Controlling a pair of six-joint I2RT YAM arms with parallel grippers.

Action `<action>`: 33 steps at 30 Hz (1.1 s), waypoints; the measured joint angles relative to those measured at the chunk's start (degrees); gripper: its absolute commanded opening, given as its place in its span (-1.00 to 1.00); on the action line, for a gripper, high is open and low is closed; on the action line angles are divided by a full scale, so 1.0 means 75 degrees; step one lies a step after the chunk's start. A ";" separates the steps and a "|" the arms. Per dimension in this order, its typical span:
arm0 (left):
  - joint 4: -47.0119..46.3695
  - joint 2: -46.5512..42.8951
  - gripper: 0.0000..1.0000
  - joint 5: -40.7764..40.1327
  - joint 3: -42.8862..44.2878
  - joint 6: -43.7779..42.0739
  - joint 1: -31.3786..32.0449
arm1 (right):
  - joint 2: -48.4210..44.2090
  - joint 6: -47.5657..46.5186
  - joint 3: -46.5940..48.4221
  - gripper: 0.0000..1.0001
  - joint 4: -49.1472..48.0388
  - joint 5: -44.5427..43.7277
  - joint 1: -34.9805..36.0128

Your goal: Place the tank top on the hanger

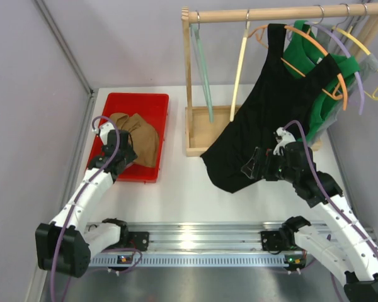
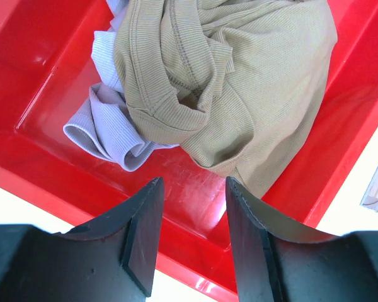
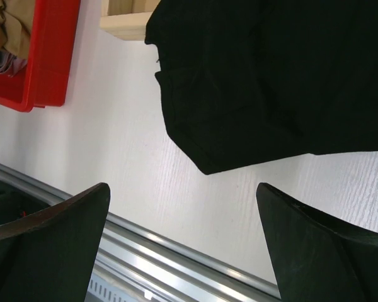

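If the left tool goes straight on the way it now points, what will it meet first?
Probably the tan tank top bunched in the red tray, or the tray floor just before it; depth is unclear.

Tan tank top [image 2: 258,88] of finely ribbed matt knit, mauve-grey cloth [image 2: 104,129] ribbed likewise, glossy red plastic tray [image 2: 38,119], matt black garment [image 3: 271,82], pale bare-wood rack [image 1: 188,94], smooth cream plastic hanger [image 1: 240,75], faintly grained white worktop [image 3: 132,151], shiny metal rail [image 1: 195,242]
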State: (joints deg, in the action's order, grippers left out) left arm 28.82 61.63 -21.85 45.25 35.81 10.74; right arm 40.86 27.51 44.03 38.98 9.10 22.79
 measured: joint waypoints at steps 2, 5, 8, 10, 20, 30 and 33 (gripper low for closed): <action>0.0000 0.0000 -0.02 -0.0003 0.0000 0.0003 0.0003 | 0.0003 -0.0020 0.0000 1.00 0.0000 0.0012 0.0000; 0.0003 0.0003 0.01 -0.0012 0.0000 0.0006 0.0003 | 0.0012 -0.0067 0.0000 0.99 0.0000 0.0087 0.0000; 0.0023 0.0079 0.06 -0.0076 0.0017 0.0017 0.0003 | 0.0044 -0.0111 0.0000 1.00 0.0000 0.0184 0.0000; 0.0085 0.0268 0.10 -0.0216 0.0102 0.0035 0.0003 | 0.0082 -0.0131 0.0000 0.99 0.0000 0.0230 0.0000; 0.0093 0.1926 0.14 -0.1099 0.1163 0.0000 -0.0012 | 0.0184 -0.0219 0.0000 0.99 -0.0020 0.0577 0.0000; -0.0038 0.3171 -0.23 -0.1236 0.1311 0.0119 -0.0026 | 0.0163 -0.0271 0.0000 1.00 -0.0020 0.0743 0.0000; -0.0047 0.3147 -0.94 -0.1262 0.1311 0.0201 -0.0026 | 0.0163 -0.0271 -0.0003 0.99 -0.0020 0.0752 0.0000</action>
State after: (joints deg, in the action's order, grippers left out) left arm 28.47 85.23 -31.31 55.09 37.32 10.55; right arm 42.09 25.47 44.01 38.83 14.74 22.79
